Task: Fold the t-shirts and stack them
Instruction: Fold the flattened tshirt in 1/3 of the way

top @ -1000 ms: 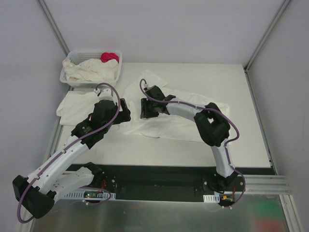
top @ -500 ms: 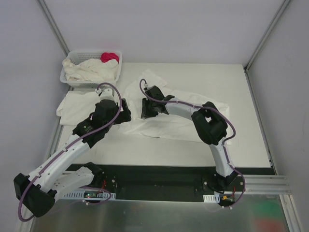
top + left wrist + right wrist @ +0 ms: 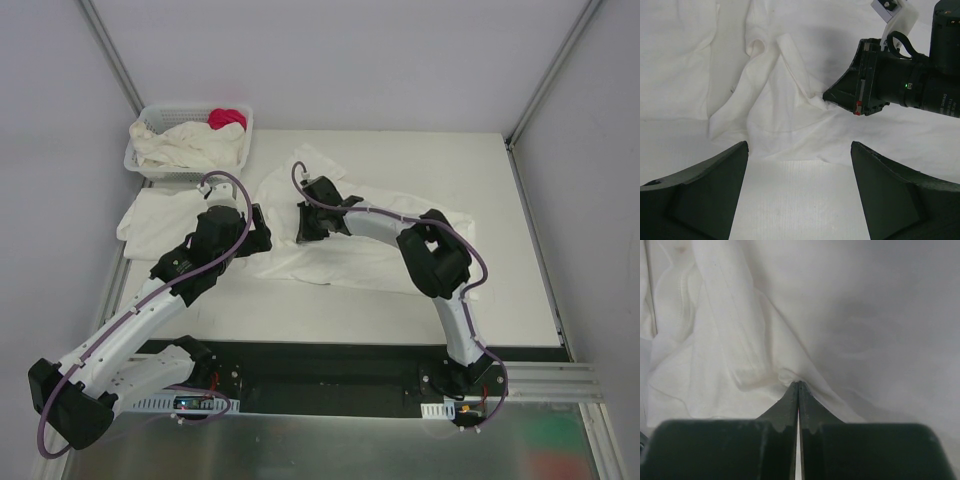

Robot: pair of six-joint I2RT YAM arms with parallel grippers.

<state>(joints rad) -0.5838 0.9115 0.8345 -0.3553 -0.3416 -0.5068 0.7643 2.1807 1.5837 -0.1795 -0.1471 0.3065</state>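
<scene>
T-shirt (image 3: 345, 268) spread flat, middle of bench (image 3: 420, 160). Right end effector (image 3: 798, 386) fingers together, pinching raised fold near t-shirt's left side. Left end effector (image 3: 799, 147) jaws wide apart, hovering over bench just beside t-shirt's left edge. More t-shirts (image 3: 185, 145) heaped in lattice basket (image 3: 180, 107), far-left corner.

We are looking down on a white table (image 3: 520, 180) that is standing inside a pale enclosure. Plain grey-white walls (image 3: 350, 60) are closing it in on three sides, grey metal posts (image 3: 108, 50) are slanting up the back corners, and soft, even light is falling throughout. A shiny metal sheet (image 3: 350, 450) is lying along the near edge.
</scene>
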